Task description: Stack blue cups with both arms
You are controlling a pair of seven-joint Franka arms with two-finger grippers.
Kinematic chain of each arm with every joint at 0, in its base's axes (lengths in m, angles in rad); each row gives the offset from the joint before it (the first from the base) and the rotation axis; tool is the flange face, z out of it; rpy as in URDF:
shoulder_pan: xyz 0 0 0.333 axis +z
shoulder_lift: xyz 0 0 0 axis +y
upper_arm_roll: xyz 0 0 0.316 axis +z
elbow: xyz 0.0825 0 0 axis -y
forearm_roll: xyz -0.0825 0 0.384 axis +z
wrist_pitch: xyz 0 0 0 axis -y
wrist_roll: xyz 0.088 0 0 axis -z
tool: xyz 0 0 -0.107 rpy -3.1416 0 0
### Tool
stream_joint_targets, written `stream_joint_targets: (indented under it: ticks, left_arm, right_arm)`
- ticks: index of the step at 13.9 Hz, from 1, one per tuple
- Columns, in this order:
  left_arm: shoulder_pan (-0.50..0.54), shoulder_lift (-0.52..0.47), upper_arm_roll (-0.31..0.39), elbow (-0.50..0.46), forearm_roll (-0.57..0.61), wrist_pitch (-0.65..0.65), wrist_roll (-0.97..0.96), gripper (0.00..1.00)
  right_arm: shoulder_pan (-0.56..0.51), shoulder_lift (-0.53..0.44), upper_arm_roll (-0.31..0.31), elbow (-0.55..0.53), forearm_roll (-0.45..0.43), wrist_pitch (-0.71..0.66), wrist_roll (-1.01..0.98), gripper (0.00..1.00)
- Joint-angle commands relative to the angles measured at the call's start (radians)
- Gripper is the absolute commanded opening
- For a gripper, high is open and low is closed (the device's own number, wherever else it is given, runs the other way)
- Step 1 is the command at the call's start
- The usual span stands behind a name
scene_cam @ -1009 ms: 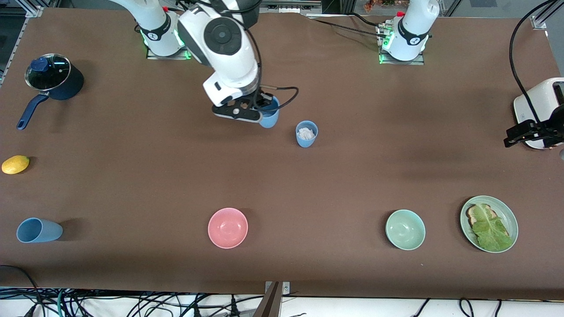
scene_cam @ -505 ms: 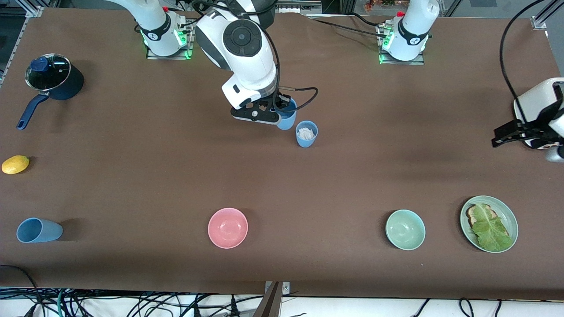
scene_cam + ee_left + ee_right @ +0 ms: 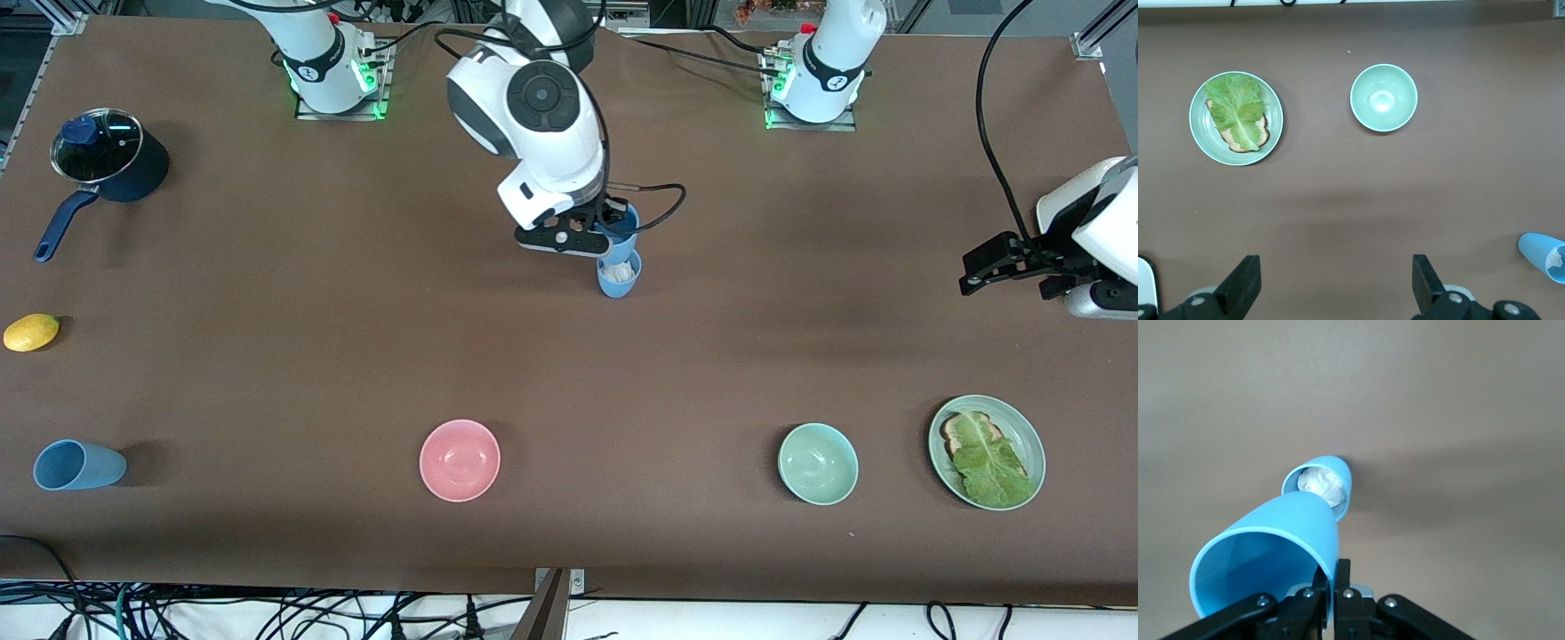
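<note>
- Nearest the front camera, at the right arm's end of the table: a small light-blue tapered plastic cup (image 3: 76, 465) lies on its side, untouched. It is well apart from the others and is, I judge, the last piece of the stack to fetch.
- Same near row, unmoved: pink round bowl (image 3: 460, 460), pale-green round bowl (image 3: 817, 463), pale-green plate with toast and a lettuce leaf (image 3: 987, 439).
- Mid-table: the upright light-blue cup with crumpled white paper inside (image 3: 617, 276) stands where it stood a second ago.
- My right hand (image 3: 612, 229) has swept across from the right arm's side. It is now over that upright cup, clamped on the rim wall of a third light-blue cup (image 3: 1268, 557), one finger inside and one outside.
- In the right wrist view the carried cup hangs tilted, its base just above the standing cup's mouth and slightly off-centre.
- Meaning: transport is done and the insertion step is next. The paper wad may stop the cup seating fully.
- My left hand (image 3: 1009, 267) has drifted inward from the white toaster (image 3: 1062, 206) at the left arm's end. It is open, empty, waiting.
- At the right arm's end: yellow lemon (image 3: 31, 332) about mid-table and, farthest back, dark-blue long-handled pot with glass lid (image 3: 107, 169), unchanged.
</note>
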Motion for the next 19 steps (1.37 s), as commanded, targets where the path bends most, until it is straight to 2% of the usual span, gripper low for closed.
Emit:
stream_joint_targets:
  ticks: [1,6,8,12,15,19]
  left_arm:
    - [0.006,-0.049,-0.008,-0.009,-0.013,-0.027,-0.002,1.00]
    - [0.012,-0.089,-0.013,-0.001,-0.013,-0.135,0.000,1.00]
    - [0.022,-0.084,-0.012,-0.003,-0.014,-0.129,0.007,1.00]
    - [0.022,-0.032,-0.021,-0.010,-0.006,-0.017,0.010,1.00]
    - [0.021,-0.018,-0.022,-0.015,-0.006,0.000,0.010,1.00]
    - [0.047,-0.043,-0.077,-0.044,-0.008,-0.004,0.000,1.00]
  right_arm:
    - [0.015,0.029,-0.007,0.047,-0.003,-0.009,0.018,0.00]
    - [0.020,0.057,-0.009,0.041,-0.026,-0.030,0.013,0.00]
    - [0.020,0.069,-0.009,0.042,-0.040,-0.024,0.015,0.00]
    - [0.030,0.092,-0.009,0.045,-0.045,-0.013,0.021,0.00]
    - [0.035,0.094,-0.009,0.047,-0.045,-0.006,0.021,0.00]
    - [0.035,0.103,-0.010,0.047,-0.045,0.022,0.021,0.00]
